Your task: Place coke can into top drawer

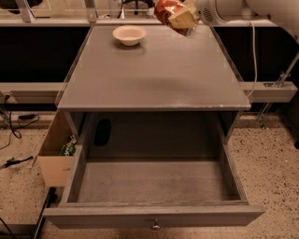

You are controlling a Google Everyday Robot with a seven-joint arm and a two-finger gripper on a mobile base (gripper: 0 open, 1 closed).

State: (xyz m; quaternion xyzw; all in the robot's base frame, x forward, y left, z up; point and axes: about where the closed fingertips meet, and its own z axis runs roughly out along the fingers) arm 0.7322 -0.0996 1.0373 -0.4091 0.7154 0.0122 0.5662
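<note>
Can (164, 10): red, tilted, in the air over the far right edge of the desk, not touching it; the frame cuts off its top and a tan pad hides its right side.
Box (54, 163): brown cardboard, on the floor just beside the drawer's left wall; the desk's side covers part of it. Something green lies inside, too small to make out.
Bowl (129, 34): cream, upright on the far left part of the desk, well apart from the can.
Desk (154, 74): flat grey top.
Drawer (154, 215): open below the desk top, its knob (155, 225) centred on the front panel; the panel's lower edge is just in frame.
Gripper (180, 18): top right, above the desk's far edge; its white arm (224, 8) leaves the frame on the right, mostly unseen.
Jaws: closed around the can and holding it up; only one pad shows, the other is behind the can.
</note>
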